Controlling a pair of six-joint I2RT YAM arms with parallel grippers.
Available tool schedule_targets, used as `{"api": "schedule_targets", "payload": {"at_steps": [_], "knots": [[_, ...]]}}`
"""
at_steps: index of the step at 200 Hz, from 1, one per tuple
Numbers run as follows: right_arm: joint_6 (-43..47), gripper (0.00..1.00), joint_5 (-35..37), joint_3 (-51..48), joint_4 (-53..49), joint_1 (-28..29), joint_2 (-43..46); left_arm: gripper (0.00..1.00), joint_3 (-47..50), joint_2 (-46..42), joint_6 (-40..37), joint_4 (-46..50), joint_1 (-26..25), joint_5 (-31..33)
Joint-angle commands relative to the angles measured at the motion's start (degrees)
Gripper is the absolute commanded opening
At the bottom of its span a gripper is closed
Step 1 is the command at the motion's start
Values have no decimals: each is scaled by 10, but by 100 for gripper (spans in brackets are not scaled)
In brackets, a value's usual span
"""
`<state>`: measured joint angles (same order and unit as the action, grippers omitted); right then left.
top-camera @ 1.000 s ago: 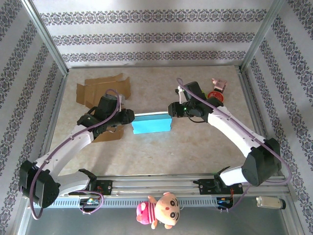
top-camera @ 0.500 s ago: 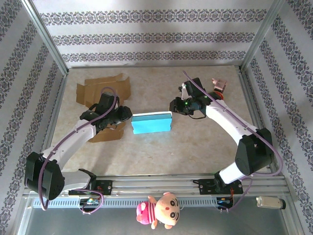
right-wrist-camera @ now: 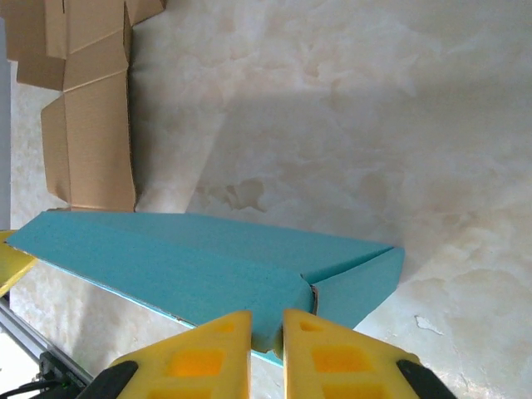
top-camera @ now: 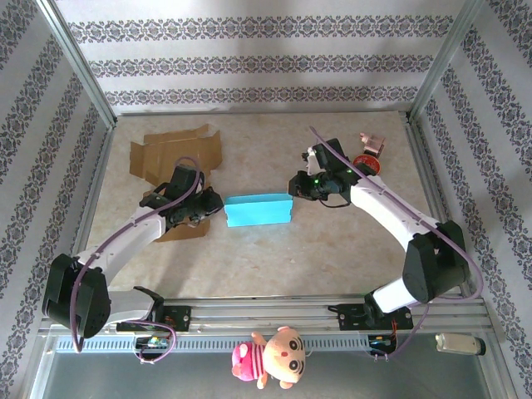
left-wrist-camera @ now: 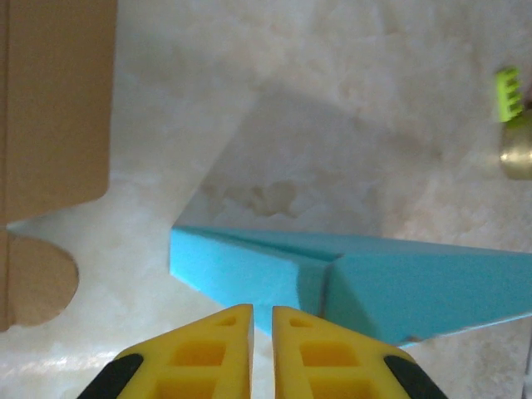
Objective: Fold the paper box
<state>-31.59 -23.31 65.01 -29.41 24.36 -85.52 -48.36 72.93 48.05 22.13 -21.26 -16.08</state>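
The blue paper box lies closed and flat in the middle of the table. My left gripper is at its left end, and in the left wrist view its gripper is shut with nothing between the yellow fingers, the box just beyond the tips. My right gripper sits at the box's far right corner. In the right wrist view its gripper is shut down to a thin gap over the box's end flap corner, and no grip on it shows.
Flat brown cardboard lies at the back left, with another brown piece under my left arm. Small red and pink items stand at the back right. A plush doll hangs at the front rail. Metal frame rails border the table.
Both grippers have closed from partly open. My left gripper has come down a little at the box's left end. The right arm's elbow has swung inward while its gripper stayed at the box's right end.
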Motion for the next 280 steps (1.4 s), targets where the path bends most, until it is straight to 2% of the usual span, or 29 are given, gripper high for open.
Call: {"api": "schedule_targets", "payload": {"at_steps": [1, 23, 51, 73, 92, 120, 146, 170, 196, 217, 259, 280], "knots": [[8, 17, 31, -38, -32, 11, 0, 12, 23, -5, 11, 7, 5, -5], [21, 16, 65, -57, -42, 17, 1, 10, 45, -14, 13, 0, 5, -10], [17, 18, 54, -40, -35, 18, 8, 12, 41, -44, -9, -24, 5, -23], [18, 19, 51, -9, -31, 19, 6, 21, 21, -88, -23, -36, 5, 5], [26, 19, 55, 9, -34, 20, -4, 32, 15, -108, -4, -54, 5, 21], [23, 19, 55, 6, -33, 20, -10, 52, 12, -82, 28, -64, 6, 12], [20, 19, 57, -3, -31, 28, -11, 59, 22, -49, 50, -100, 9, 0], [23, 19, 65, -7, -33, 31, -9, 56, 28, -24, 61, -123, 10, -15], [24, 18, 64, -7, -33, 31, -10, 36, 43, -19, 67, -110, 12, -12], [24, 18, 68, -11, -34, 32, -11, 27, 77, -30, 84, -109, 11, -16], [23, 17, 89, -50, -19, 43, -13, 24, 149, -51, 86, -112, 11, -11], [57, 15, 182, -92, 4, 63, -4, 24, 194, -36, 77, -143, 11, -3]]}}
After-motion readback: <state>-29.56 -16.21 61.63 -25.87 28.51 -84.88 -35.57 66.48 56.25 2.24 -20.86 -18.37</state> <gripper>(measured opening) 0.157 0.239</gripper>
